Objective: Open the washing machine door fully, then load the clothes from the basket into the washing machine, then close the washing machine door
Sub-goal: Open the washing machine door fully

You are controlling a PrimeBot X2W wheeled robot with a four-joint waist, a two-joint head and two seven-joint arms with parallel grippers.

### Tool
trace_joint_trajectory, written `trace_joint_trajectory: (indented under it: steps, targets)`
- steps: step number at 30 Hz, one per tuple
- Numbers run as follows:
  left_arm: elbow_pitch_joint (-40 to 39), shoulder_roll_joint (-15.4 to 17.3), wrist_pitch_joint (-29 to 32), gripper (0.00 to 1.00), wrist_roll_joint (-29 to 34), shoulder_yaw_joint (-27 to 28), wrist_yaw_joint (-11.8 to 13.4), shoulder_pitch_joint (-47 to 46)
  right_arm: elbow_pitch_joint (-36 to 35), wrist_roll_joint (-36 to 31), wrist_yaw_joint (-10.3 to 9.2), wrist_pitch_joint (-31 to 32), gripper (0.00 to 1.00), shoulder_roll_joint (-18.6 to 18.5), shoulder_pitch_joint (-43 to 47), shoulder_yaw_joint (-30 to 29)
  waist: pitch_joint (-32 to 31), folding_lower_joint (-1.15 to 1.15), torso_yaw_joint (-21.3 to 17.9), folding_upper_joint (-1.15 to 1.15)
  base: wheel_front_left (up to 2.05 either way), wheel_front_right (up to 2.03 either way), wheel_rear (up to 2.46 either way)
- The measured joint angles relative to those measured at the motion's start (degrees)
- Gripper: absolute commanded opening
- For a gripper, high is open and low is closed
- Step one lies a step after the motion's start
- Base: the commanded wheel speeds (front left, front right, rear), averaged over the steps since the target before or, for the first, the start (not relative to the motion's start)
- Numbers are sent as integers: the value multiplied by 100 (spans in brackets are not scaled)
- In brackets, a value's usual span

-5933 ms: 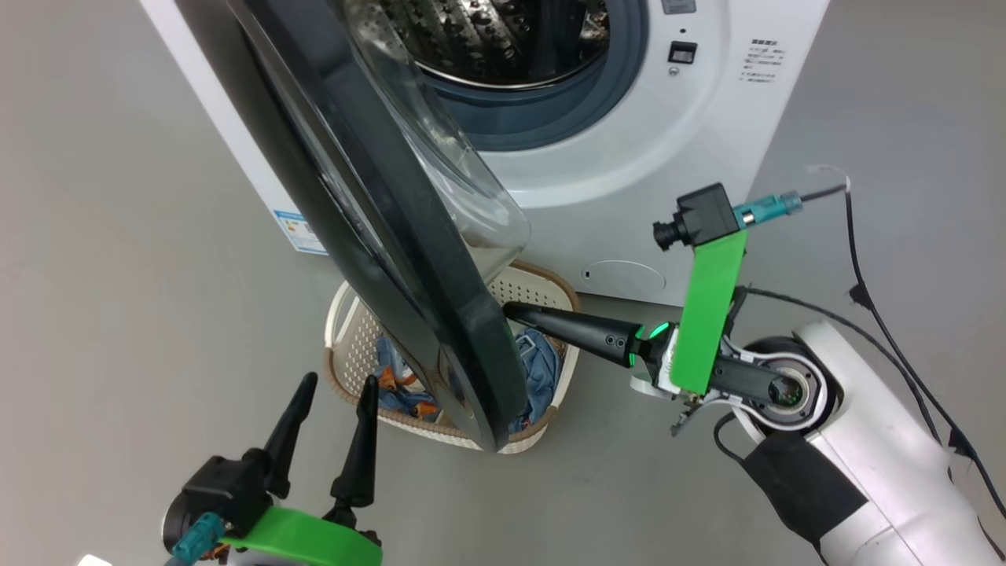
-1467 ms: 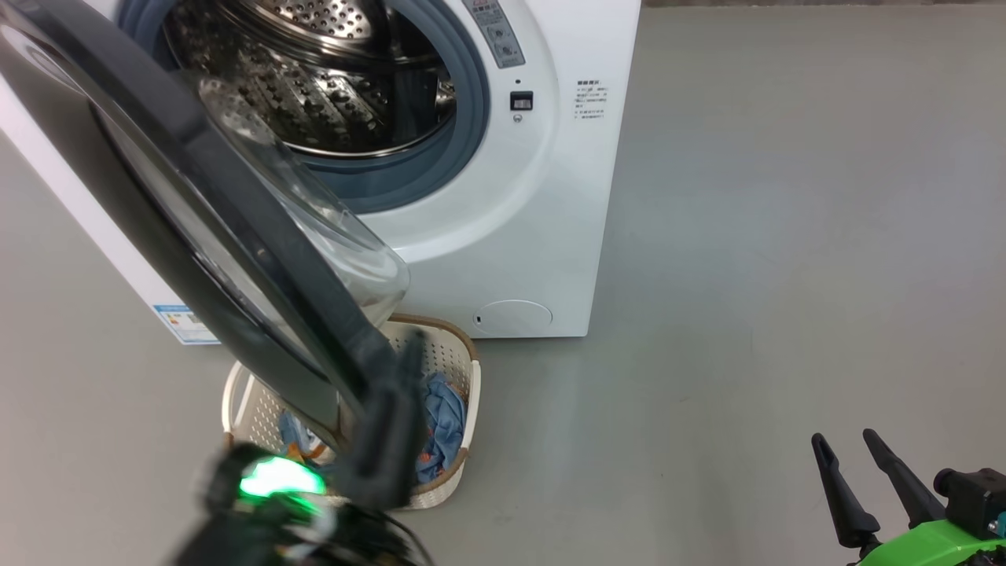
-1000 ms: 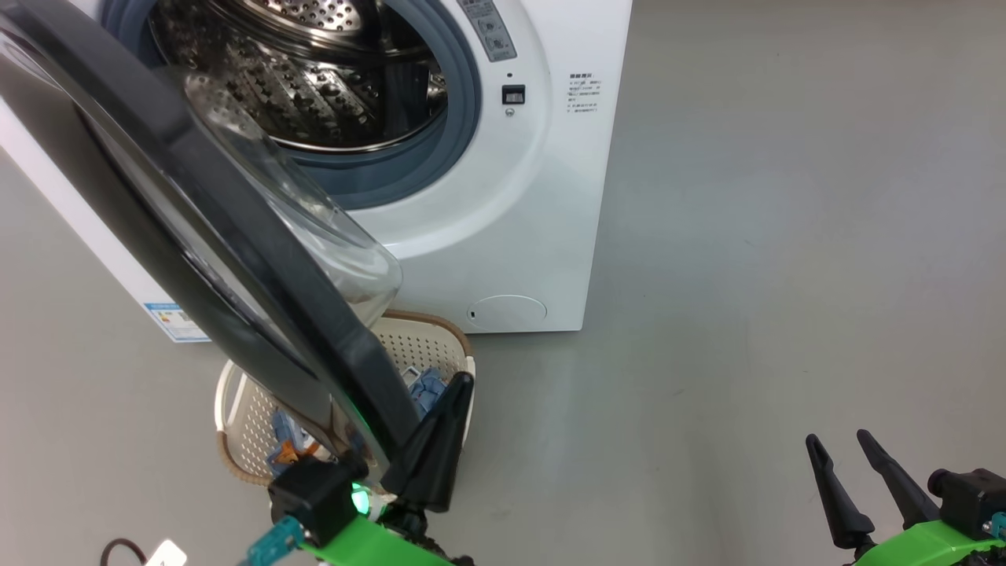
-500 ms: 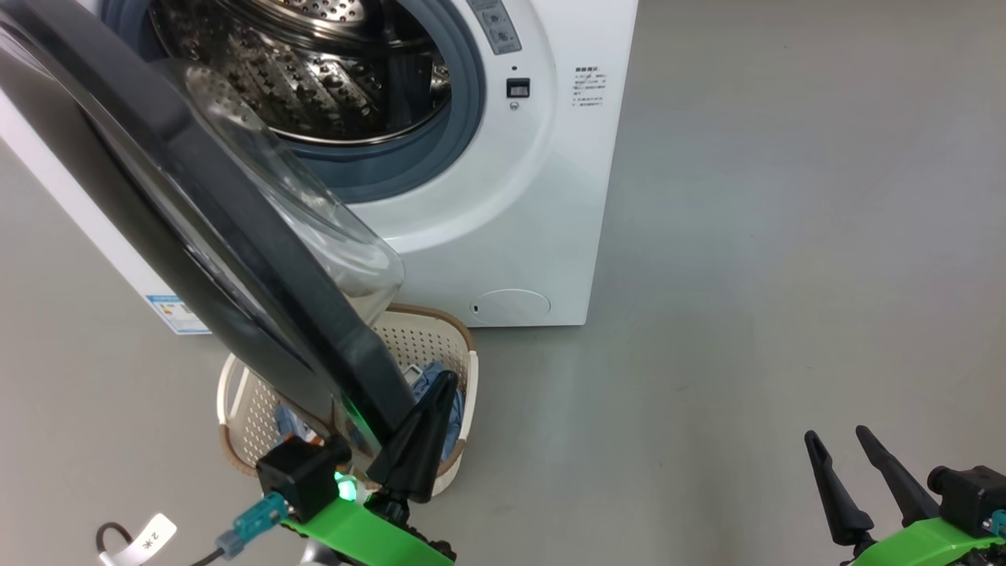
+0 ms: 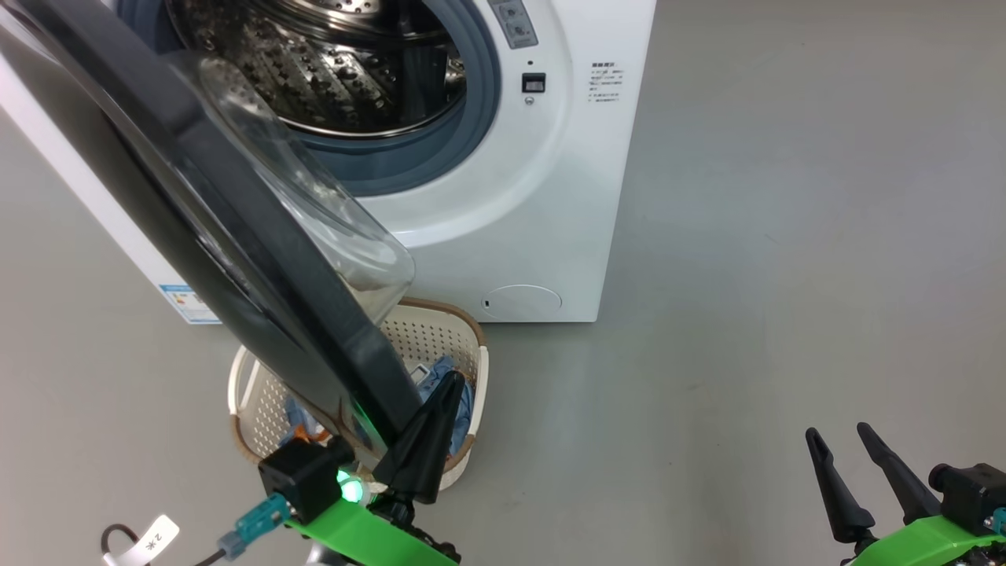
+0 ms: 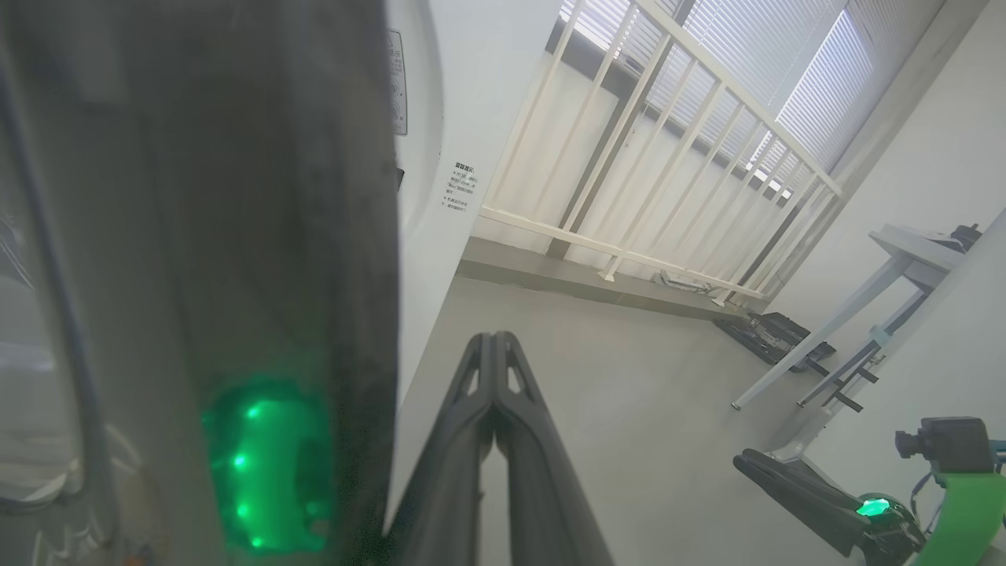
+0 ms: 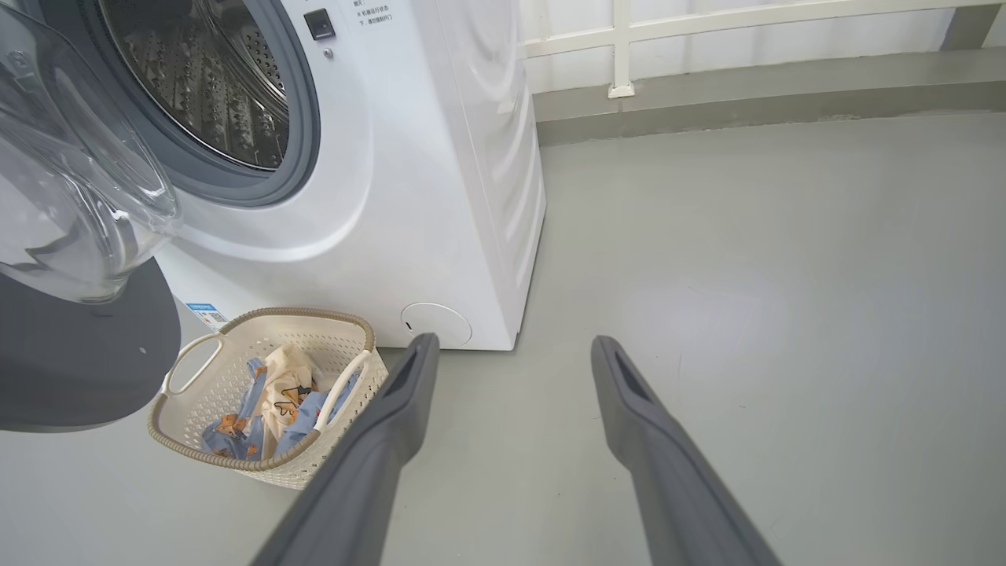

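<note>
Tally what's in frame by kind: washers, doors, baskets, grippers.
Washing machine: 1
Washing machine door: 1
Basket: 1
Grippers: 2 (left gripper, right gripper)
Total: 5

Desk: Where is the washing machine (image 5: pixel 511 204) placed?

Photographer: It is seen on the floor (image 5: pixel 786 236), upper left in the head view, with a railing (image 7: pixel 621 39) behind it to the right in the wrist views.

Desk: And the washing machine door (image 5: pixel 306 306)?

Photographer: It is swung out toward the front left, its lower edge hung over the basket (image 5: pixel 431 334), which is set on the floor just before the machine. The clothes (image 7: pixel 283 385) are piled in the basket.

Desk: The tools?

Photographer: The left tool (image 5: pixel 449 389) is positioned just beside the door's outer edge, above the basket's near rim. The right tool (image 5: pixel 838 432) is found well apart to the right, over the floor.
</note>
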Motion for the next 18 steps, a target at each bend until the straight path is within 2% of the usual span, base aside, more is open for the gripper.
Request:
trace_joint_trajectory:
  steps: [18]
  targets:
    - [-179, -48, 0, 0, 99, 192, -60, 322, -47, -32, 0, 0, 100, -24, -2, 16, -35, 0, 282, 0, 0, 0, 0]
